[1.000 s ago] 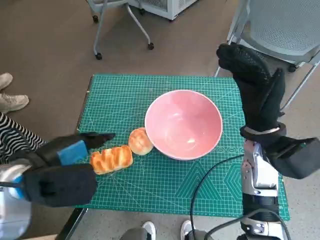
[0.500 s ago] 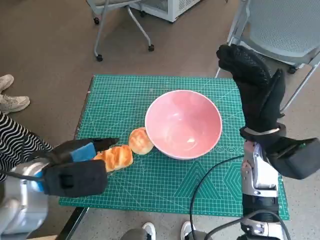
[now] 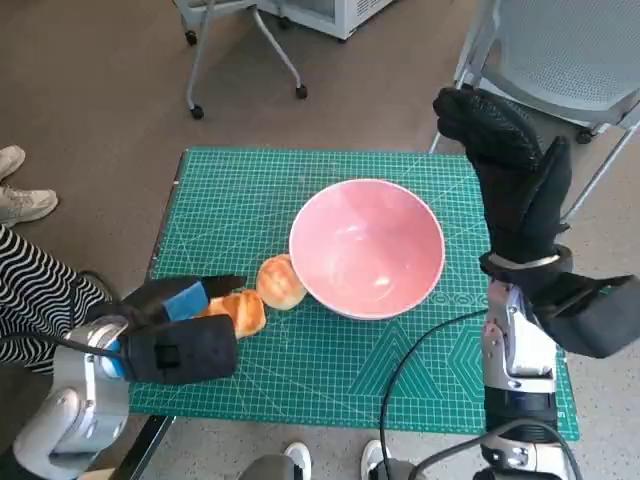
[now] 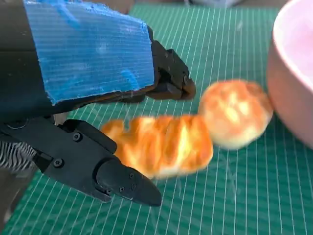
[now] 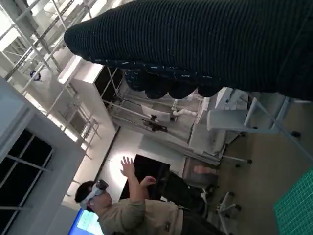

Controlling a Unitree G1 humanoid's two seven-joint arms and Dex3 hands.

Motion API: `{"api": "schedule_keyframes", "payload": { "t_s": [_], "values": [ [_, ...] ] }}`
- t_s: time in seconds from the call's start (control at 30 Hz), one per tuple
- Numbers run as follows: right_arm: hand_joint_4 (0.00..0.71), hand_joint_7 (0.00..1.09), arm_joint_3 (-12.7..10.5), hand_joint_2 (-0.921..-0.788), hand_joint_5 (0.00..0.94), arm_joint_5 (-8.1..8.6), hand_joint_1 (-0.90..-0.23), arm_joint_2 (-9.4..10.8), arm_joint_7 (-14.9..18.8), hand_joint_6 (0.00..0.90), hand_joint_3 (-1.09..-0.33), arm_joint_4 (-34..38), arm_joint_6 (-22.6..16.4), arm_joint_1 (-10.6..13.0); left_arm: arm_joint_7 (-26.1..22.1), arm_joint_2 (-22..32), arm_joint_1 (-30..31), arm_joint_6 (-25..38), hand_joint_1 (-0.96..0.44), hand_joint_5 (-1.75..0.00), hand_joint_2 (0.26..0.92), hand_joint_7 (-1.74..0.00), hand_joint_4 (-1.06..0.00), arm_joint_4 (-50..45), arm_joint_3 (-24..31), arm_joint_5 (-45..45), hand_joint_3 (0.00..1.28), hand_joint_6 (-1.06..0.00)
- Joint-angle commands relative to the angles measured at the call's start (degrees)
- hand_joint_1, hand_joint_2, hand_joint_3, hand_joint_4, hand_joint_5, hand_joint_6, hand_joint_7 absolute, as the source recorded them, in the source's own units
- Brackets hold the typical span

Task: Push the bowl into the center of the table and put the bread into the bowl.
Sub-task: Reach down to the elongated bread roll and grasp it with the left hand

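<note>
A brown floor surrounds the small table (image 3: 200, 175), whose top is covered by a green cutting mat (image 3: 330, 360) printed with a grid. Beyond the table's far right corner stands a grey mesh chair (image 3: 570, 50), and the wheeled legs of another chair (image 3: 245, 50) stand beyond its far edge. The pink bowl (image 3: 366, 248) sits near the middle of the mat, upright and holding nothing. Just beside the bowl on the robot's left lies a round bread roll (image 3: 281, 282), touching or nearly touching the bowl's wall; beside that roll, farther from the bowl, lies a longer ridged loaf (image 3: 238, 311). The left hand (image 3: 175, 325) hovers over the outer end of the loaf; in the left wrist view its fingers (image 4: 168, 78) are spread on either side of the loaf (image 4: 161, 144), grasping nothing. The right hand (image 3: 505, 165) is raised above the mat beside the bowl's right rim, holding nothing; whether its fingers are curled I cannot tell. A person's striped sleeve (image 3: 30, 290) shows left of the table.
</note>
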Motion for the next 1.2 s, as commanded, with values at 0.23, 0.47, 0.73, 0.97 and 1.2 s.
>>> {"api": "schedule_keyframes", "payload": {
  "t_s": [0.23, 0.47, 0.73, 0.97, 1.2],
  "values": [
    [0.182, 0.64, 0.0, -0.921, 0.002, 0.27, -0.689, 0.3, 0.3, -0.001, -0.667, 0.2, 0.3, 1.4, 8.7, -3.5, 3.2, -11.1, 0.0, -1.16, 0.899, -1.08, -0.74, 6.9, 2.9, 0.3, 0.08, -0.6],
    [0.179, 0.63, 0.0, -0.921, 0.0, 0.39, -0.688, 0.4, 0.5, -0.001, -0.671, 0.1, 0.3, 1.5, 10.3, -4.5, 3.0, -16.1, 0.0, -1.19, 0.901, -1.11, -0.73, 11.8, 4.2, -0.2, 0.09, -0.62],
    [0.178, 0.63, -0.2, -0.921, 0.0, 0.89, -0.689, 0.3, 0.9, 0.0, -0.668, 0.3, 0.2, 1.5, 10.2, -4.9, 2.6, -18.7, 0.0, -1.2, 0.9, -1.11, -0.73, 14.4, 5.2, 0.1, 0.09, -0.63],
    [0.177, 0.64, -0.3, -0.921, 0.0, 1.11, -0.69, 0.3, 1.1, 0.0, -0.665, 0.3, 0.1, 1.6, 10.7, -5.4, 2.4, -20.6, 0.0, -1.18, 0.9, -1.13, -0.74, 16.3, 5.8, 0.6, 0.09, -0.61],
    [0.177, 0.64, -0.3, -0.921, 0.0, 1.18, -0.687, 0.3, 1.3, 0.0, -0.664, -0.1, 0.2, 1.8, 11.3, -5.8, 2.3, -21.9, 0.0, -1.18, 0.901, -1.12, -0.74, 17.3, 6.1, 1.1, 0.09, -0.61]
  ]
}}
